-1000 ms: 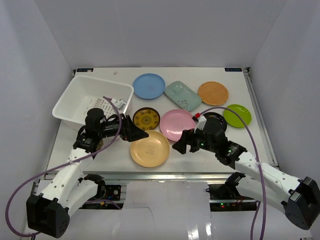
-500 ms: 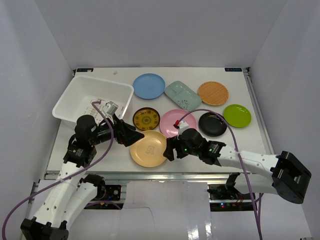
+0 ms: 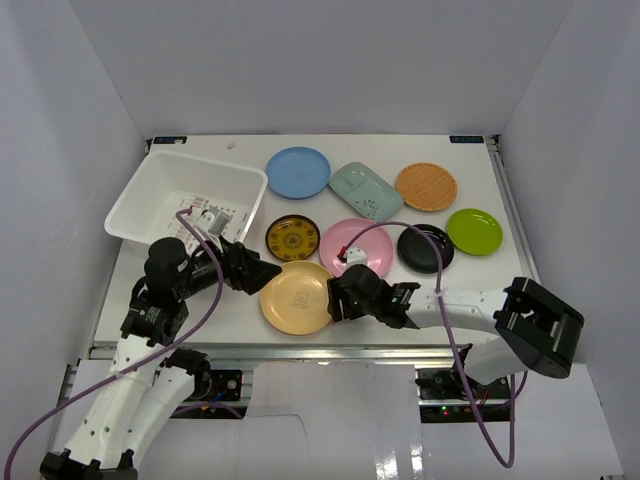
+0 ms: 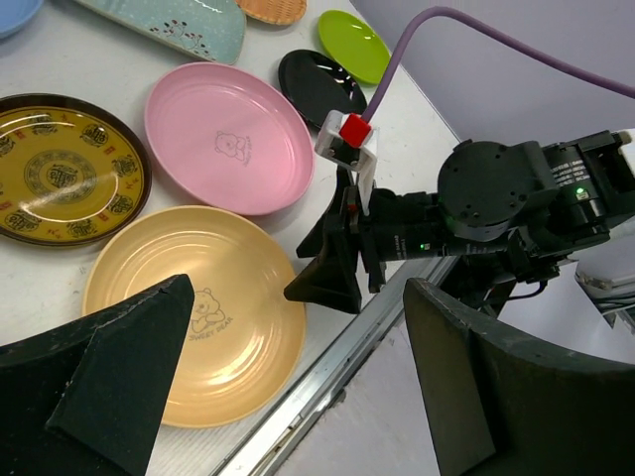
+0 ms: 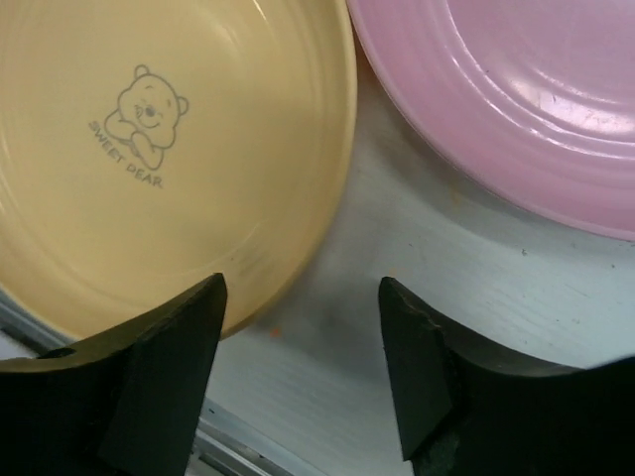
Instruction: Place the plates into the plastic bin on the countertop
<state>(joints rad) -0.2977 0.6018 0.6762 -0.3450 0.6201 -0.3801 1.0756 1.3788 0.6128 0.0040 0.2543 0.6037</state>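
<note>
The tan-yellow plate point(image 3: 298, 297) point(image 4: 193, 317) point(image 5: 169, 149) lies near the countertop's point(image 3: 500, 200) front edge. My right gripper point(image 3: 335, 300) point(image 5: 303, 327) is open and low at that plate's right rim. One finger is over the rim and the other is over bare countertop beside it. My left gripper point(image 3: 268, 272) point(image 4: 298, 397) is open and empty, hovering at the plate's left side. The pink point(image 3: 357, 248), dark yellow-patterned point(image 3: 293, 238), black point(image 3: 425, 248), lime green point(image 3: 474, 231), blue point(image 3: 298, 172) and orange point(image 3: 426, 186) plates and the pale green dish point(image 3: 366, 190) lie further back. The plastic bin point(image 3: 185, 205) stands at the back left.
A metal rail point(image 4: 327, 347) runs along the front edge just beside the tan plate. The pink plate point(image 5: 516, 99) lies just behind my right gripper. White walls enclose the sides and back.
My right gripper has swung left and down from beside the black plate to the tan-yellow plate's right rim. My left gripper has drawn back slightly toward the near left.
</note>
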